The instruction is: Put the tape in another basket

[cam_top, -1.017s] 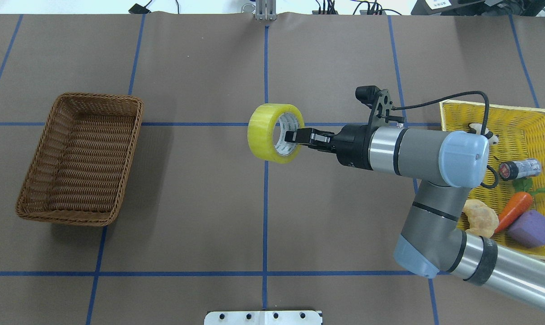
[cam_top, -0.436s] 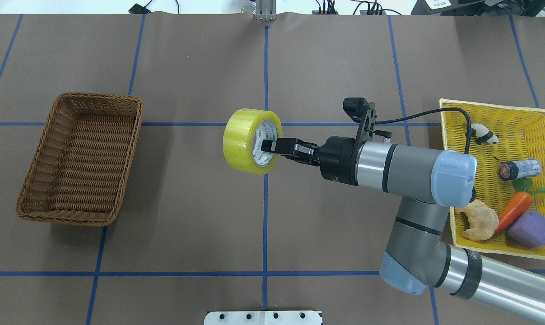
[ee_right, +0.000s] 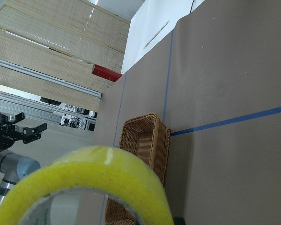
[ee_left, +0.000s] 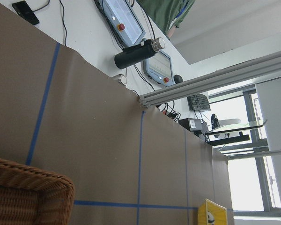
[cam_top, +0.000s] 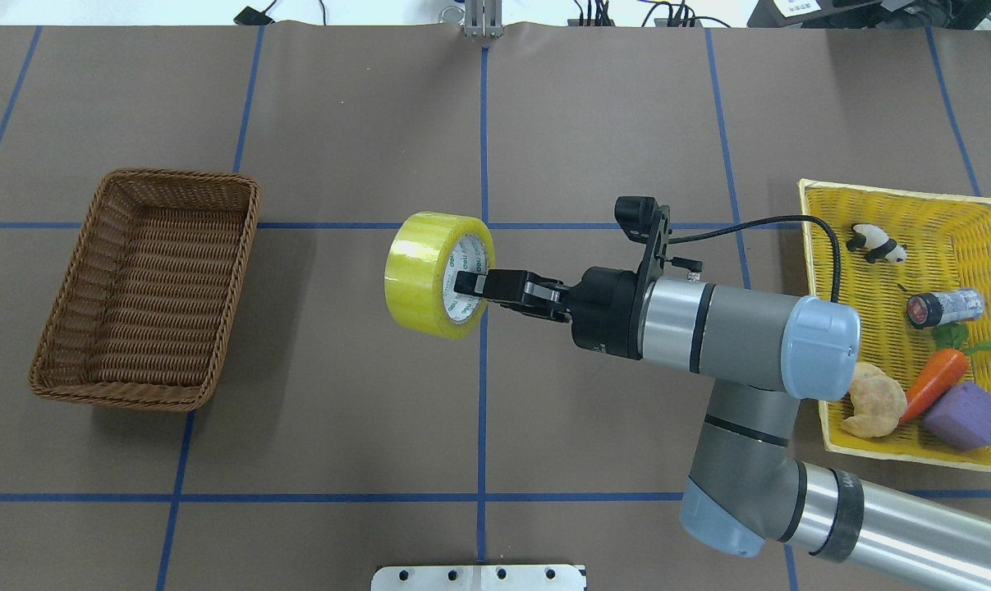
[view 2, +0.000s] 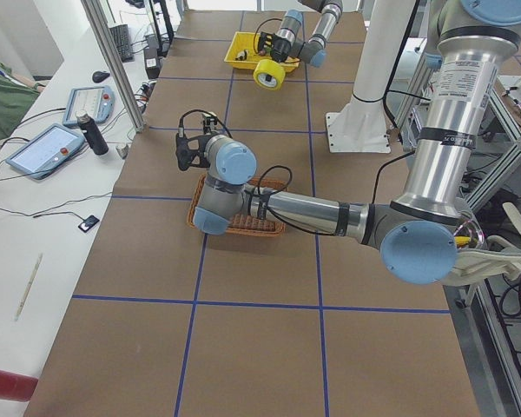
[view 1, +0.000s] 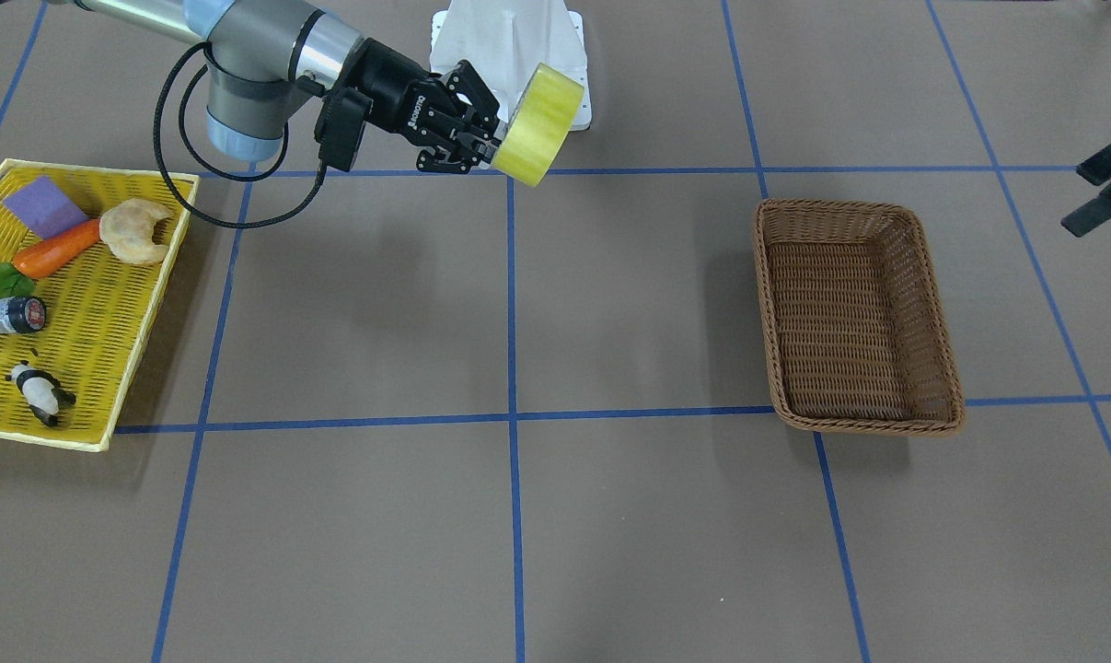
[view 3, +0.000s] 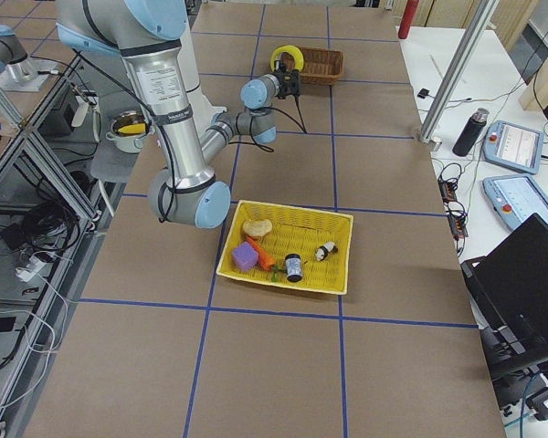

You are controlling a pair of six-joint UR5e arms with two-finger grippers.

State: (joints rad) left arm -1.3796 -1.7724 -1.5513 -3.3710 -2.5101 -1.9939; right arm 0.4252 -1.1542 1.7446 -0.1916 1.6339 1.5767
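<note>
My right gripper [cam_top: 468, 285] is shut on the yellow tape [cam_top: 431, 275], one finger inside the core, and holds it upright in the air over the table's middle line. The roll also shows in the front view [view 1: 538, 125], held by the right gripper [view 1: 483, 140], and fills the bottom of the right wrist view [ee_right: 107, 180]. The brown wicker basket [cam_top: 146, 287] stands empty at the left, well apart from the tape; it also shows in the front view [view 1: 854, 318] and the right wrist view [ee_right: 145, 140]. My left gripper [view 1: 1100, 191] is open and empty beyond the basket.
A yellow mesh tray [cam_top: 955, 238] at the right holds a panda toy [cam_top: 875, 244], a small bottle [cam_top: 944, 306], a carrot [cam_top: 938, 382], a croissant [cam_top: 873, 400] and a purple block [cam_top: 965, 416]. A white base plate [cam_top: 479, 577] sits at the near edge.
My right arm has carried the tape leftward, toward the wicker basket, and slightly nearer the robot. The grip on the roll is unchanged.
</note>
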